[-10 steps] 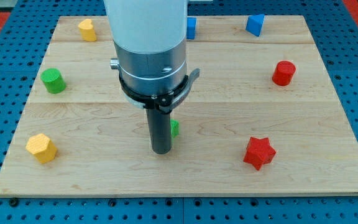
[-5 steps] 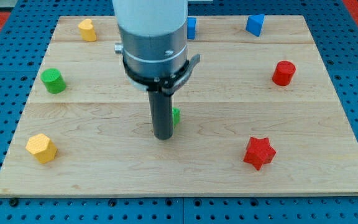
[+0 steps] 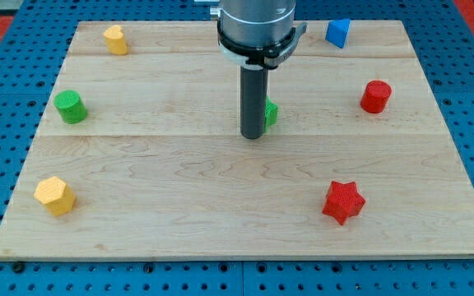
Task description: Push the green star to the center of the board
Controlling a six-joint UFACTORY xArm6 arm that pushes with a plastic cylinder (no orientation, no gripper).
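The green star (image 3: 271, 113) lies near the middle of the wooden board (image 3: 237, 205), a little above and right of centre. Only its right edge shows; the dark rod hides the rest. My tip (image 3: 253, 136) rests on the board just left of and below the star, touching or almost touching it.
A green cylinder (image 3: 71, 107) sits at the left. A yellow block (image 3: 116, 39) lies at the top left, a yellow hexagon (image 3: 54, 195) at the bottom left. A blue block (image 3: 337, 32) is at the top right, a red cylinder (image 3: 375, 96) at the right, a red star (image 3: 342, 201) at the bottom right.
My tip has moved up and to the right across the board, and the green star has moved with it, from below centre to just above and right of centre.
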